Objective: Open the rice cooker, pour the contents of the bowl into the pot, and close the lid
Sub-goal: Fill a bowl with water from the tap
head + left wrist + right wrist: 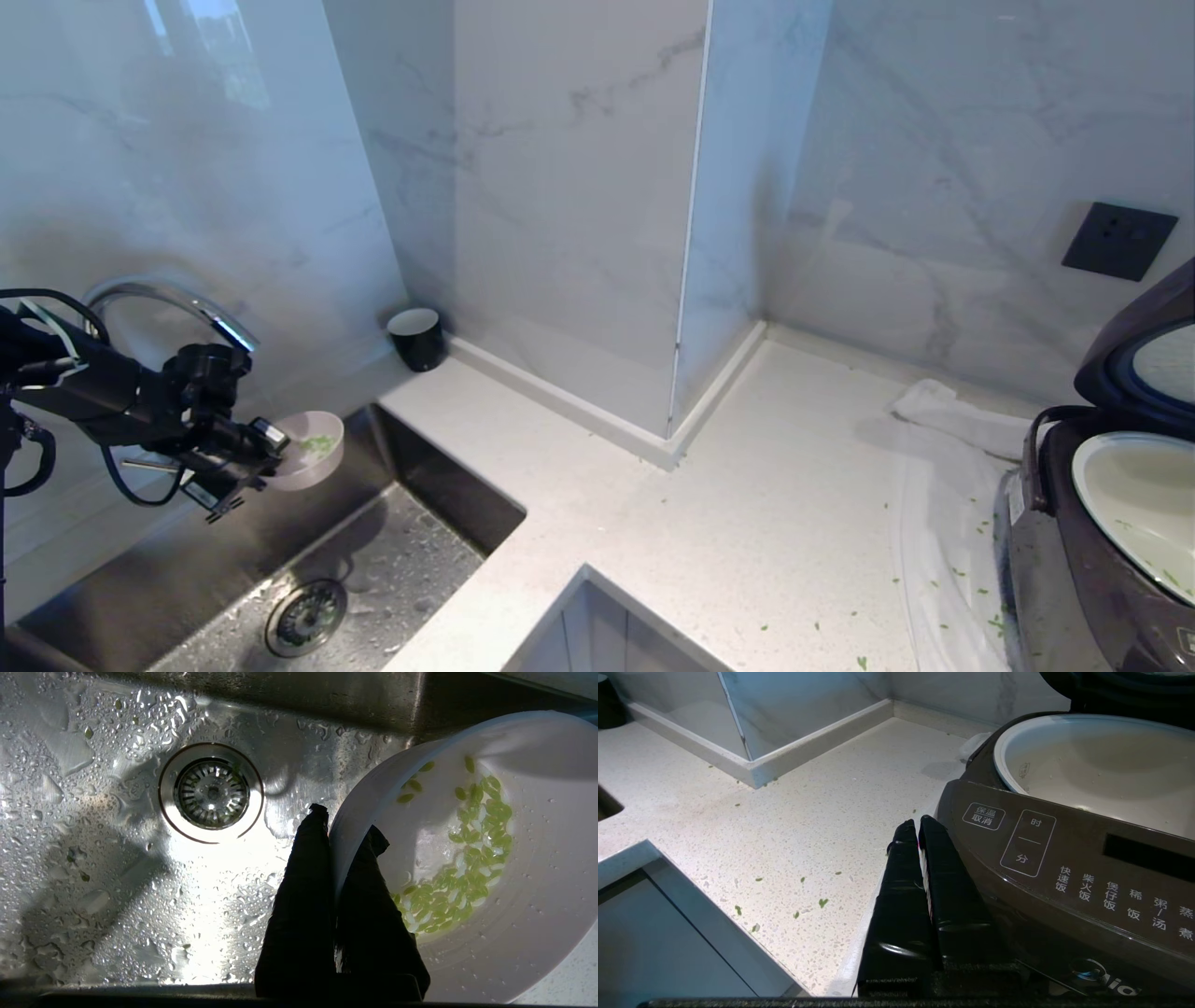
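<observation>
Currently left tool [343, 833] is gripping the bowl [537, 896] rim, holding it above the sink [93, 868]; right tool [920, 828] is sitting clenched beside the rice cooker [1064, 877].

Right hand [916, 828] closed, beside rice cooker [1064, 877] front; pot [1101, 770] exposed; green bits [823, 902] on counter [794, 826].

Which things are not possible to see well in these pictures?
- Rice cooker: head view, cut by the right edge; front panel not visible.
- Lid: cut off in head and right wrist views.
- Bowl: left wrist view, left gripper covers part of the rim.
- Right gripper: absent from head view.
</observation>
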Available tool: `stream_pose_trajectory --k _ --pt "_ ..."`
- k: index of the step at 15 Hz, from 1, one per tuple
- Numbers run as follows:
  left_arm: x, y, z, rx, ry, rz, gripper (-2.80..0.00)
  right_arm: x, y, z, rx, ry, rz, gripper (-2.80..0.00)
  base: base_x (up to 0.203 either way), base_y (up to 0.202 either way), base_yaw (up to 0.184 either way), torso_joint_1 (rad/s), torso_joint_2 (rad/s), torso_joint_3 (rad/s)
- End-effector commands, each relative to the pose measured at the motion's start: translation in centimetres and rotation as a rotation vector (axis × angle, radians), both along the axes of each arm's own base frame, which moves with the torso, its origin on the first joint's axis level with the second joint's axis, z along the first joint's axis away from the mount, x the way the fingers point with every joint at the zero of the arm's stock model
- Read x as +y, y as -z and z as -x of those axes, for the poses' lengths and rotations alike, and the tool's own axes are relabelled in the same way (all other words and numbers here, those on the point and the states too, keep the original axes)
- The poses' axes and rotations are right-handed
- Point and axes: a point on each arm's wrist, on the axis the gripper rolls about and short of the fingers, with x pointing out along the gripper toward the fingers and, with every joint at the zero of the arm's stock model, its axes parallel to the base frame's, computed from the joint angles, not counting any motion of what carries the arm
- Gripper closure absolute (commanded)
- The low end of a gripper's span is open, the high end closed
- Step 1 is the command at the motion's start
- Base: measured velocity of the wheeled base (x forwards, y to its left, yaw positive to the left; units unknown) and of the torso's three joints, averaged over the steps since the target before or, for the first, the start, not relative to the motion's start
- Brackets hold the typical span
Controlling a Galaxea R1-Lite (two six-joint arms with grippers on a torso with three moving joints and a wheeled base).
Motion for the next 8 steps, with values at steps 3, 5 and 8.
stream_pose_trajectory --k 3,5,8 --pt "0.2 -0.15 0.0 -0.005 -0.009 0.0 0.0 0.0 0.0 0.0 0.0 0.0 0.001 0.0 0.0 0.0 0.0 0.0 0.0 0.0" --pt "0.18 -0.05 0.08 -0.001 -0.009 0.001 0.0 0.0 0.0 0.0 0.0 0.0 0.001 0.0 0.0 0.0 0.0 0.0 0.0 0.0" --pt "0.03 -0.14 0.15 0.0 -0.006 0.002 0.0 0.0 0.0 0.0 0.0 -0.001 0.001 0.0 0.0 0.0 0.0 0.0 0.0 0.0"
